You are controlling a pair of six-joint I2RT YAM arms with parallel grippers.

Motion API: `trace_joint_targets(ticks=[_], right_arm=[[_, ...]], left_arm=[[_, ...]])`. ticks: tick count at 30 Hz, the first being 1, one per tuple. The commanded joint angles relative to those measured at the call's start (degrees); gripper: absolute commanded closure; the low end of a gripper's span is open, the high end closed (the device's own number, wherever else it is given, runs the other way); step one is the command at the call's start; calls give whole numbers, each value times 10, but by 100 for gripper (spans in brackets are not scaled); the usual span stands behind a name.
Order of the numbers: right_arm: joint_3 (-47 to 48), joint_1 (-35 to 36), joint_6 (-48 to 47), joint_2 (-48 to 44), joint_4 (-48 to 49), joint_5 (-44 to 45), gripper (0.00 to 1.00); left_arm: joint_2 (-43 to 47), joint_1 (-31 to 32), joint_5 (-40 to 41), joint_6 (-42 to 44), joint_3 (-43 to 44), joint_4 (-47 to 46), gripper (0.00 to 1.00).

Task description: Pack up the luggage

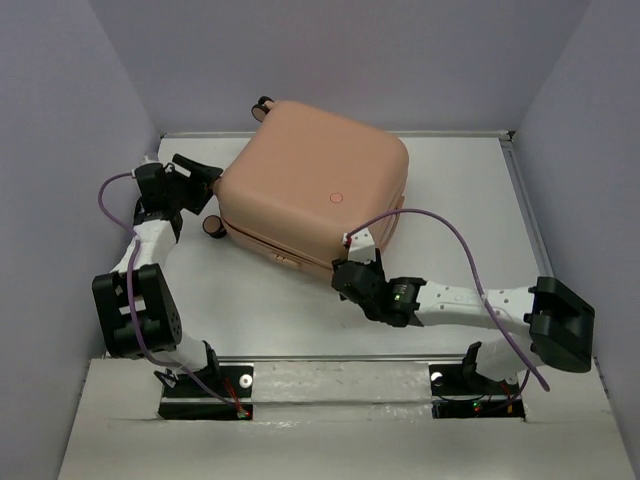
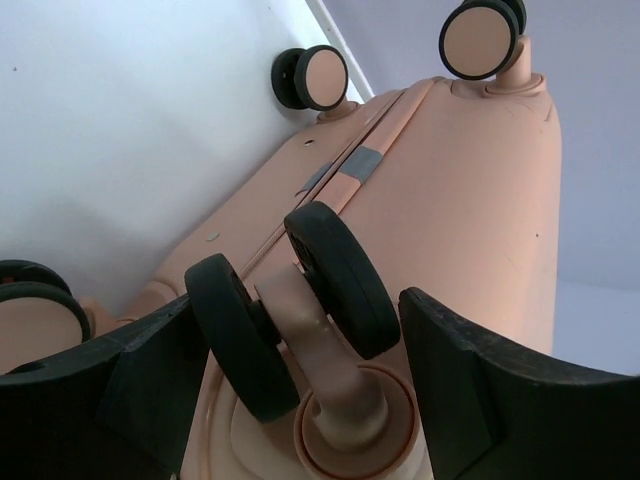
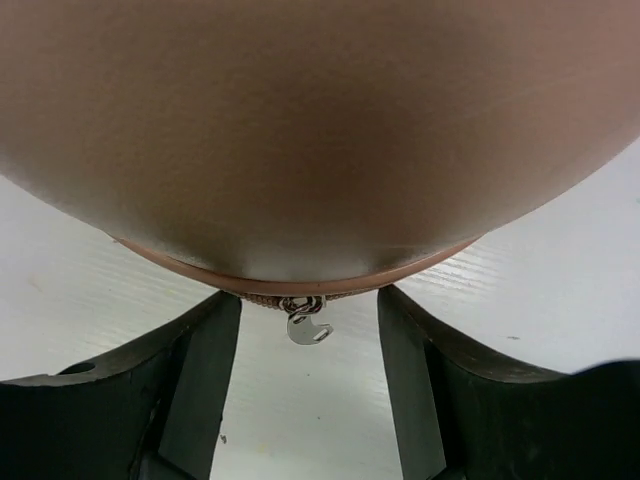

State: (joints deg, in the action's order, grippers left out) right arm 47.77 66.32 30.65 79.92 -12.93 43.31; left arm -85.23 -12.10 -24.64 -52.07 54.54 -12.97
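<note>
Left gripper (image 2: 300, 350): gaping around black caster (image 2: 340, 280) of peach-pink hard-shell suitcase (image 1: 310, 190), seemingly not touching | Right gripper (image 3: 310, 345): standing open, empty, silver zipper pull (image 3: 305, 328) hanging between fingers (image 3: 190, 390)

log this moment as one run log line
luggage: closed, flat on table | left gripper: open, astride a wheel | right gripper: open, astride zipper pull, not gripping it

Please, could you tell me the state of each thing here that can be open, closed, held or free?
Peach-pink hard-shell suitcase: closed, lying flat on the white table.
Left gripper: open, around one wheel.
Right gripper: open, astride the zipper pull.
Black double caster wheel: between the left jaws, contact unclear.
Small metal zipper pull: hanging free, not gripped.
</note>
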Motion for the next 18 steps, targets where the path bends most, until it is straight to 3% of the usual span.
trace_joint_targets(ticks=[1, 6, 9, 10, 12, 13, 15, 17, 18], right_arm=[[41, -14, -24, 27, 3, 64, 42], [45, -19, -12, 37, 3, 95, 58], [46, -19, -10, 36, 5, 96, 88], [45, -19, -11, 34, 6, 94, 91], [41, -19, -13, 31, 9, 89, 93], [39, -19, -15, 28, 13, 79, 93], [30, -19, -15, 21, 31, 63, 93], [17, -19, -36, 13, 69, 31, 93], [8, -19, -44, 7, 98, -28, 93]], left_arm=[[-11, -1, -31, -21, 32, -60, 22], [-20, 0, -33, -32, 38, -76, 35], [-25, 1, -33, -44, 40, -91, 39], [-26, 2, -34, -45, 41, -93, 47], [-28, 4, -33, -47, 42, -98, 59], [-27, 7, -33, -48, 40, -101, 76], [-21, 12, -32, -45, 34, -112, 94], [-8, 22, -21, -41, 13, -120, 94], [-1, 40, -17, -38, 4, -125, 94]])
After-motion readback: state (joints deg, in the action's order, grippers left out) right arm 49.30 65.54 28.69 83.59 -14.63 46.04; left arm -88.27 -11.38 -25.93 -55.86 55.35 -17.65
